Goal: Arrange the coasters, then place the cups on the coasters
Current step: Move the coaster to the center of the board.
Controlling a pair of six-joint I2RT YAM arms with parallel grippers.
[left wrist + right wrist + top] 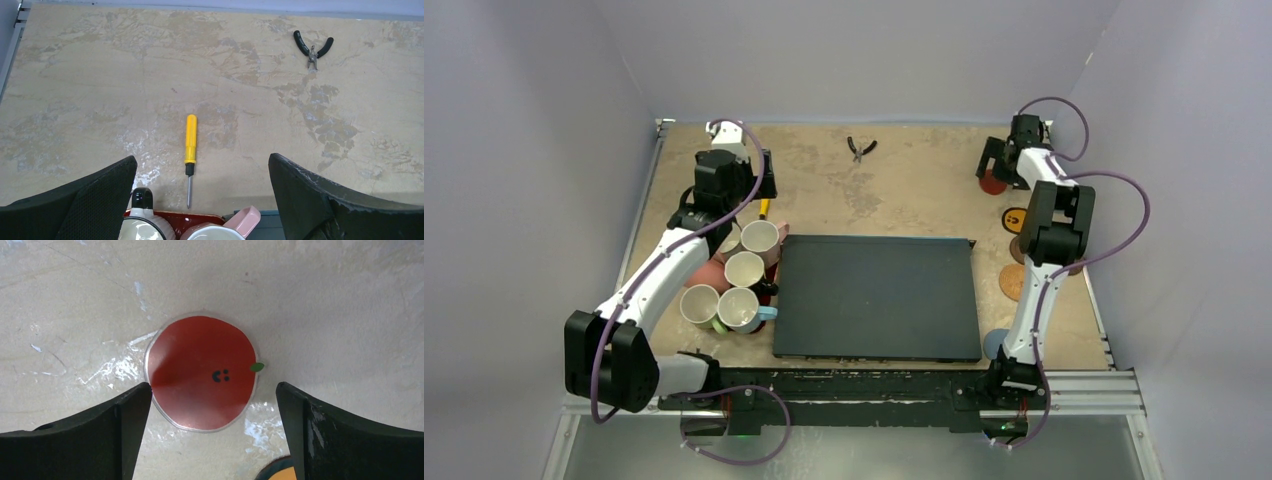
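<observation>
Several cups (742, 272) stand bunched on a red tray at the left, among them a pink one (243, 223) and a white one with a black handle (142, 199). My left gripper (766, 180) (201, 159) hovers open just behind them, holding nothing. Coasters lie in a line along the right edge: red (992, 184), yellow (1015, 217), brown wood (1011, 282) and grey-blue (994, 343). Open and empty, my right gripper (996, 160) (214, 385) hangs over the red coaster (202, 371), apart from it. The yellow coaster's (281, 473) edge shows below.
A large black mat (876, 297) fills the table's middle. A yellow screwdriver (190, 142) (764, 208) lies just behind the red tray (187, 220). Black-handled pliers (313, 47) (861, 148) lie at the far centre. Grey walls close in the table.
</observation>
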